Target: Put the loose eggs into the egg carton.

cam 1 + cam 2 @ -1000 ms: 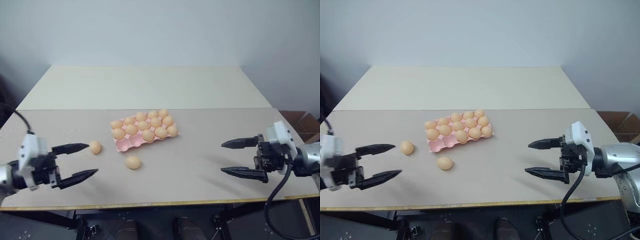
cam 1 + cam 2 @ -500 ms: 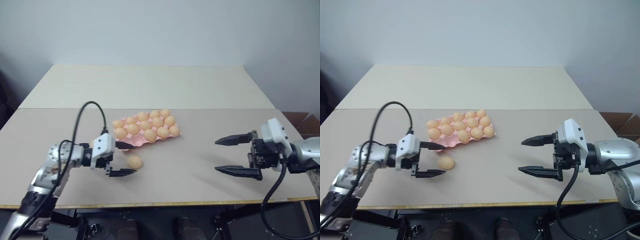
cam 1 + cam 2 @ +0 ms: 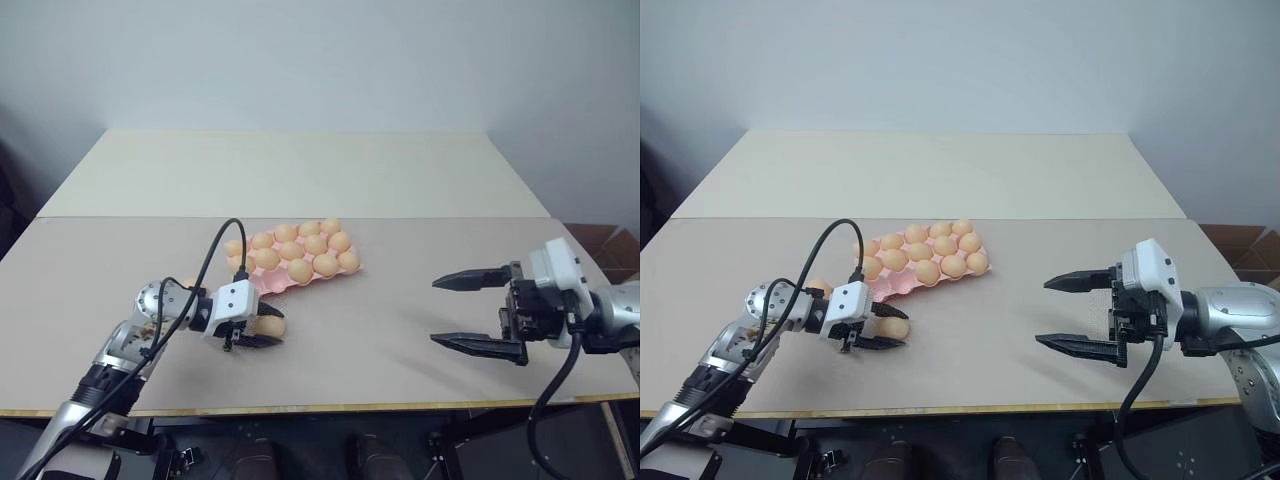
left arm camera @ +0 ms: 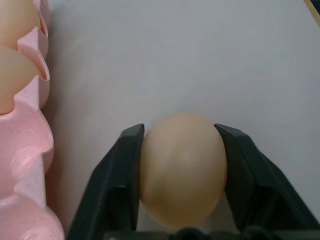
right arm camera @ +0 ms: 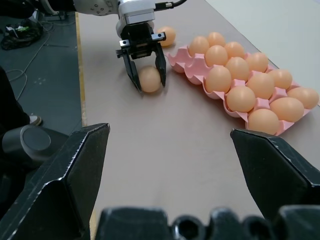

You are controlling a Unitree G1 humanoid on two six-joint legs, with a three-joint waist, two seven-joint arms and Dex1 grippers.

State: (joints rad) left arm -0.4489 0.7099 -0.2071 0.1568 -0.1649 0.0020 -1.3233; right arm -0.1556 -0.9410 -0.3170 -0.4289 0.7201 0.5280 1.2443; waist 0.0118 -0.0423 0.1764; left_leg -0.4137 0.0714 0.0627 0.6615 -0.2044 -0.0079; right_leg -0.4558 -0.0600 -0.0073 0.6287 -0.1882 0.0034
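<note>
1. Loose egg sits on the table just beside the egg carton, my left gripper clamped on it.
2. Second loose egg lies behind that arm (partly hidden).
3. Right gripper spread wide, holding nothing.

The left gripper is clamped low beside the egg carton, while the right gripper hangs wide open, well apart from it.

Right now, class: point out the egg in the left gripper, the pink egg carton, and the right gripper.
egg (image 4: 182,170): left wrist view, middle of its shell.
egg carton (image 5: 192,70): right wrist view, empty pink cup.
right gripper (image 3: 1075,312): right eye view, midway between its fingertips.
</note>
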